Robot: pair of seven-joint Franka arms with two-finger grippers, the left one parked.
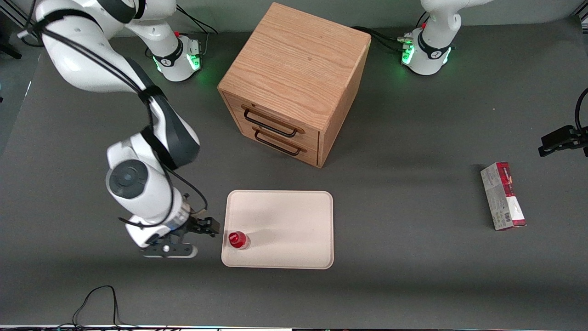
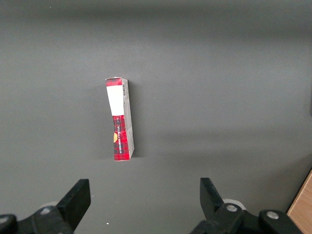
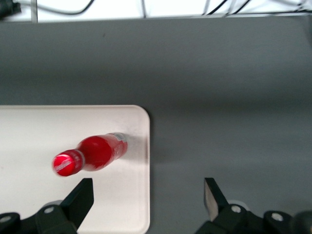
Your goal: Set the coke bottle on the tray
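The coke bottle (image 1: 238, 239) stands upright on the cream tray (image 1: 285, 220), close to the tray's corner nearest the front camera at the working arm's end. Its red cap faces up. In the right wrist view the bottle (image 3: 95, 153) shows its red cap and label, standing free on the tray (image 3: 39, 131). My right gripper (image 1: 171, 248) hangs above the table beside that end of the tray. It is open and empty (image 3: 147, 190), its jaws straddling the tray's rim, apart from the bottle.
A wooden two-drawer cabinet (image 1: 294, 82) stands farther from the front camera than the tray. A red-and-grey carton (image 1: 503, 195) lies toward the parked arm's end and shows in the left wrist view (image 2: 120, 119). A black cable (image 1: 98, 299) loops at the table's front edge.
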